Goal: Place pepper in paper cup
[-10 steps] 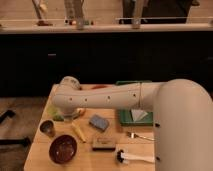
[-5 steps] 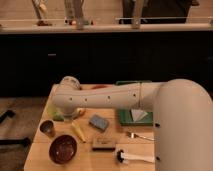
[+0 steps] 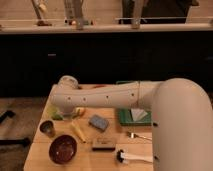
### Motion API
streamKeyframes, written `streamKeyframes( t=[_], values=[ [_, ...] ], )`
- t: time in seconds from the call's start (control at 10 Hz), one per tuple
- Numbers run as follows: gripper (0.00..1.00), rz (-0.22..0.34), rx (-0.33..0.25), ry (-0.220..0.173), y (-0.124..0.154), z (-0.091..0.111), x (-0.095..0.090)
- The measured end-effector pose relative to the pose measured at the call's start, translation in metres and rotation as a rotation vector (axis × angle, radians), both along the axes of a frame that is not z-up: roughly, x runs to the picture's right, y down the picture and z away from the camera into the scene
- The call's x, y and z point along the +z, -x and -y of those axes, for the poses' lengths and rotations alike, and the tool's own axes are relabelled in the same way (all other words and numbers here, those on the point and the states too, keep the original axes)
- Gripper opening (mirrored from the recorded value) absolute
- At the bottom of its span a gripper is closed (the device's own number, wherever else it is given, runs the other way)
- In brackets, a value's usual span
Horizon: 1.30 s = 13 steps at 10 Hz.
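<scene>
My white arm (image 3: 105, 95) reaches from the right across the wooden table (image 3: 42, 155) to its left part. My gripper (image 3: 67, 113) hangs under the arm's rounded end, mostly hidden by it, well above the tabletop. A pale greenish shape (image 3: 56, 116) sits right beside it on the left; I cannot tell whether it is the pepper or a cup. No clear long green pepper shows. The whitish paper cup is hidden or out of view.
A dark grey-brown cup (image 3: 47, 128) and a dark red bowl (image 3: 63, 148) stand front left. A pale yellow vegetable (image 3: 78, 131), a blue-grey sponge (image 3: 98, 122), a brown block (image 3: 104, 143) and a white-handled brush (image 3: 134, 158) lie mid-table. A green tray (image 3: 131, 116) sits at the right.
</scene>
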State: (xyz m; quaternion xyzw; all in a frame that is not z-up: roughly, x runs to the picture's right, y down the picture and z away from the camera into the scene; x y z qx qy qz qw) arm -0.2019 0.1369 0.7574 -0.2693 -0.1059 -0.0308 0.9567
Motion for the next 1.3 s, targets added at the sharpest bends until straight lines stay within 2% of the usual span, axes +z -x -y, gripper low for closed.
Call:
streamKeyframes(
  t=[0.3, 0.6, 0.9, 1.3],
  values=[
    [0.00, -0.015, -0.010, -0.043, 0.007, 0.041, 0.020],
    [0.00, -0.035, -0.013, -0.067, 0.011, 0.070, 0.037],
    [0.00, -0.074, -0.007, -0.077, 0.007, 0.102, 0.062],
    [0.00, -0.103, -0.011, -0.070, 0.009, 0.122, 0.082]
  ],
)
